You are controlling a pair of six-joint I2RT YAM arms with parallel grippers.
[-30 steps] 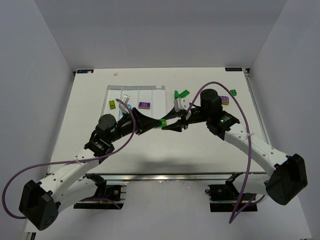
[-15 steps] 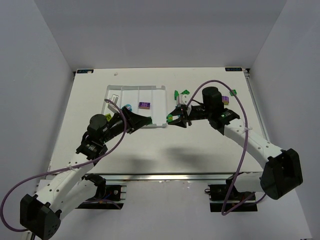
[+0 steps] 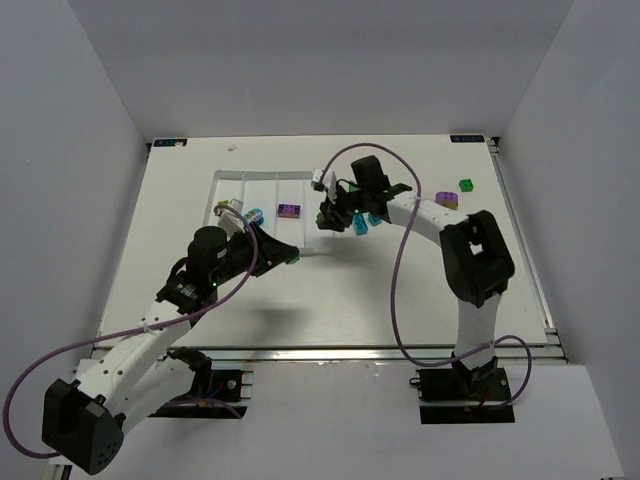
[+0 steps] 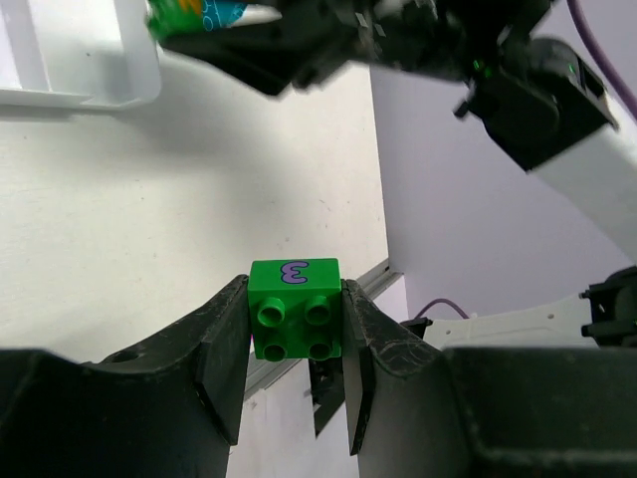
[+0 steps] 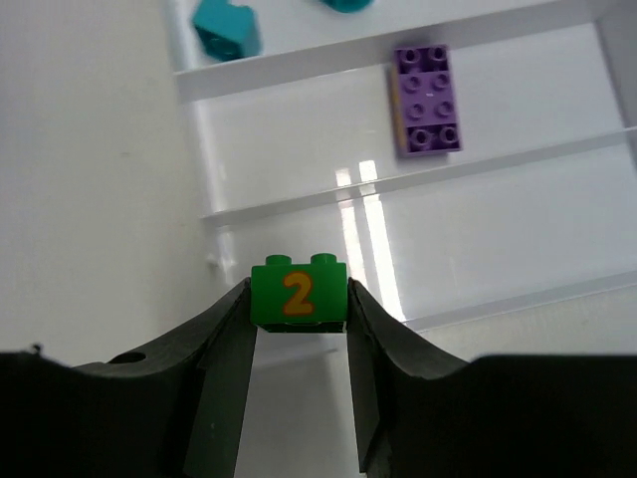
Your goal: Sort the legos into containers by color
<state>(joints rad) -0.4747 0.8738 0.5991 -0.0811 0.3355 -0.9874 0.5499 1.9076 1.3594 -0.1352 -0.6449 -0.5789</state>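
Top camera, wide, looking down from behind; wrist cameras in close, right one sharing the tray [image 5: 498, 229] with it.

The 3-marked green lego [image 4: 295, 322] has its numeral in purple; the 2-marked green lego [image 5: 298, 294] has its numeral in orange-yellow. The purple lego [image 5: 426, 100] and the teal lego [image 5: 227, 30] lie on the white tray [image 5: 518, 229].

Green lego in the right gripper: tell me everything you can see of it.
The small green glossy plastic brick shows a side face printed with an orange 2, with two studs along its far edge. It sits level, pinched on both sides between the black fingers of the right gripper. Nothing else visibly touches it. Behind it lie the ridged compartments of the shallow white plastic tray.
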